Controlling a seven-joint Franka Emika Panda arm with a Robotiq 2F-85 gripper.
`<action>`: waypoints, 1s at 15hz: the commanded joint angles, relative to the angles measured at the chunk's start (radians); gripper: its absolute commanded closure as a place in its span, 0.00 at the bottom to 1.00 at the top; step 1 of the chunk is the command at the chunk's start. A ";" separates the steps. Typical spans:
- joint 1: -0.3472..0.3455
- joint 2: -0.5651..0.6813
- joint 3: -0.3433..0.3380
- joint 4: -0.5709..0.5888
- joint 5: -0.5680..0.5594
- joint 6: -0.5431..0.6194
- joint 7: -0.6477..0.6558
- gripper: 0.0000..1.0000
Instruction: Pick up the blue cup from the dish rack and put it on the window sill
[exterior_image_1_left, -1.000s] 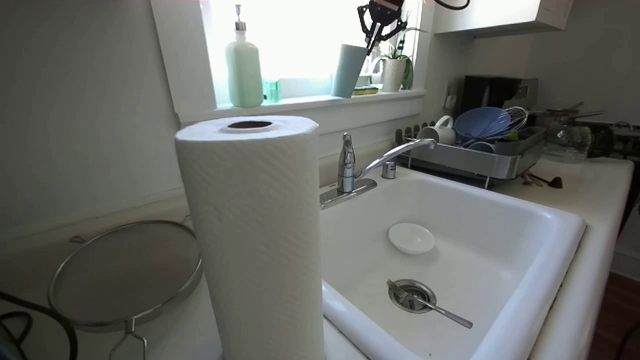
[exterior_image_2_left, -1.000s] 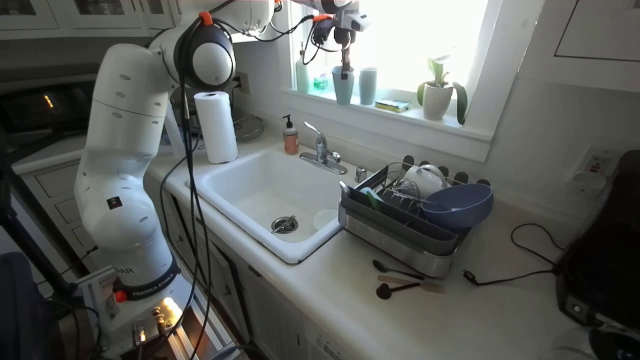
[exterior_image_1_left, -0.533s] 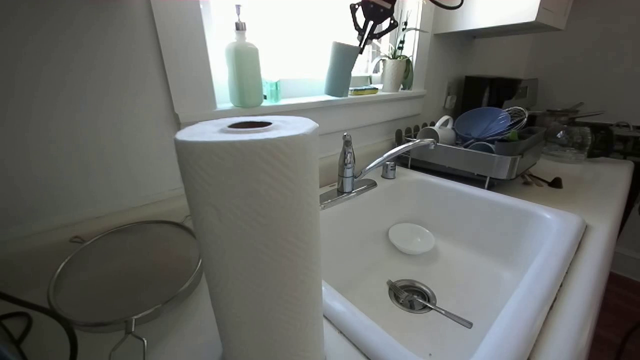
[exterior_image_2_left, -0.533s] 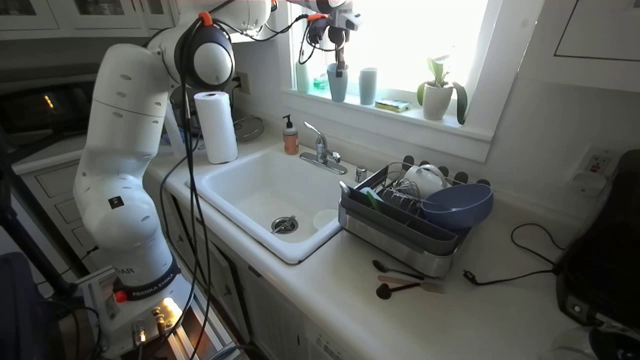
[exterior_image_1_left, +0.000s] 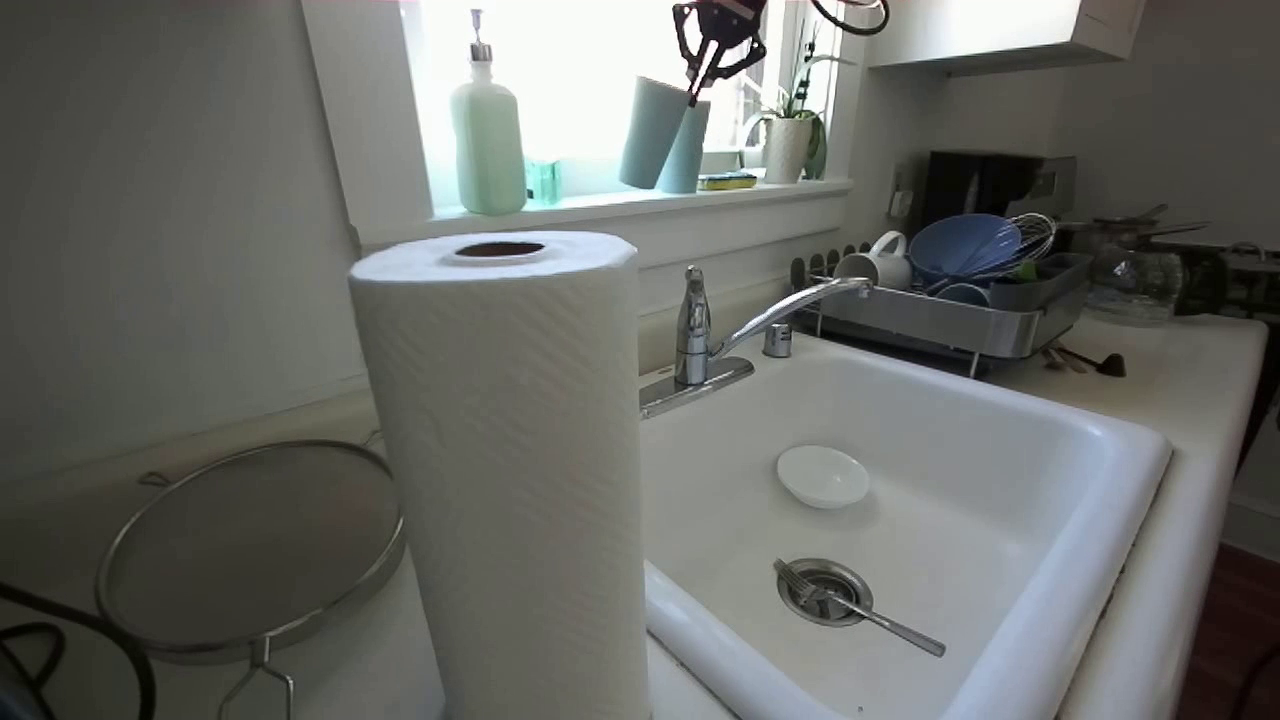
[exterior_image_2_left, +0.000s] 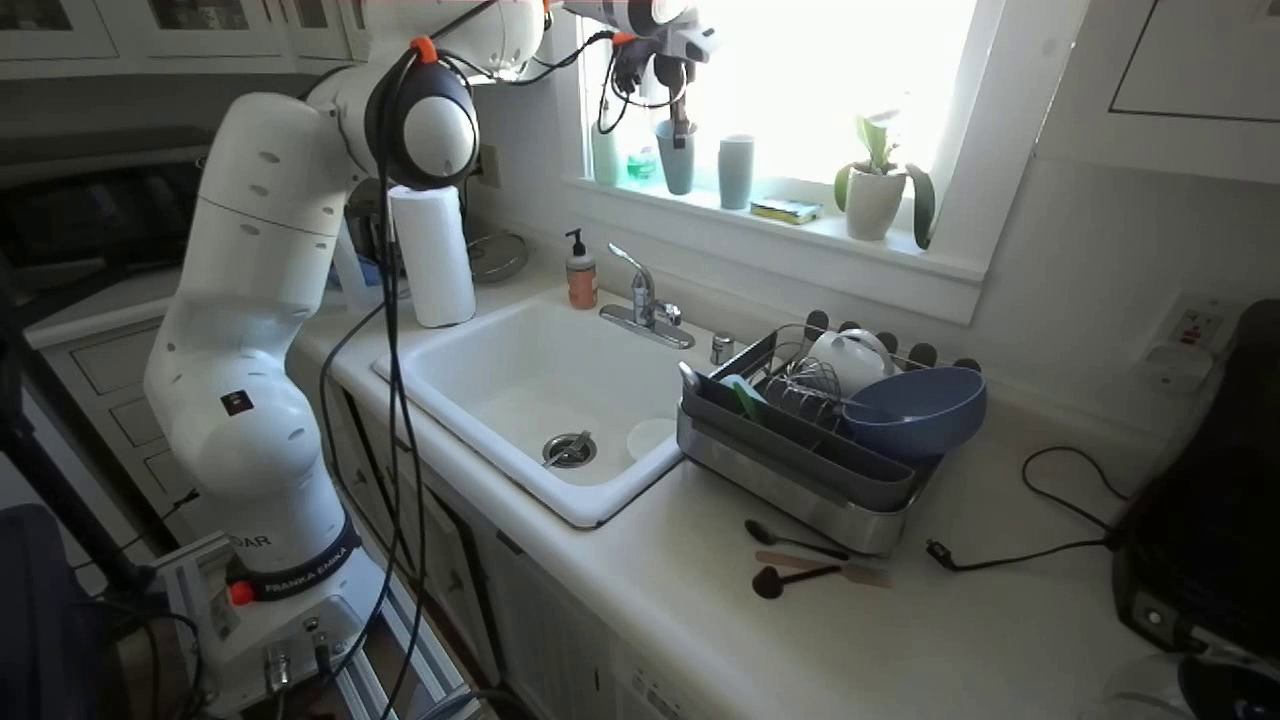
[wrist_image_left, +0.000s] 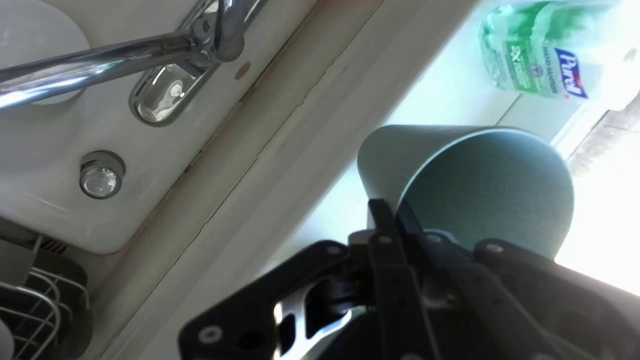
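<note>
The gripper (wrist_image_left: 392, 207) pinches the edge of the blue cup (exterior_image_1_left: 652, 130), which is smooth, plain and wider at the top, right at the window sill (exterior_image_1_left: 585, 206), but I cannot tell if they touch. In an exterior view the cup leans, its long line going from between 6 and 7 o'clock up to its open mouth between 12 and 1. In the wrist view, at 1 o'clock from the cup, a green bottle (wrist_image_left: 545, 55) says "Purell", and in an exterior view a black band (exterior_image_2_left: 305, 578) low on the robot arm (exterior_image_2_left: 250, 240) says "FRANKA EMIKA".
</note>
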 joint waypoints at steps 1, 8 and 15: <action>0.021 0.069 -0.013 0.094 -0.024 0.018 0.065 0.99; 0.039 0.119 -0.031 0.165 -0.057 -0.004 0.146 0.99; 0.054 0.151 -0.035 0.225 -0.099 -0.026 0.191 0.71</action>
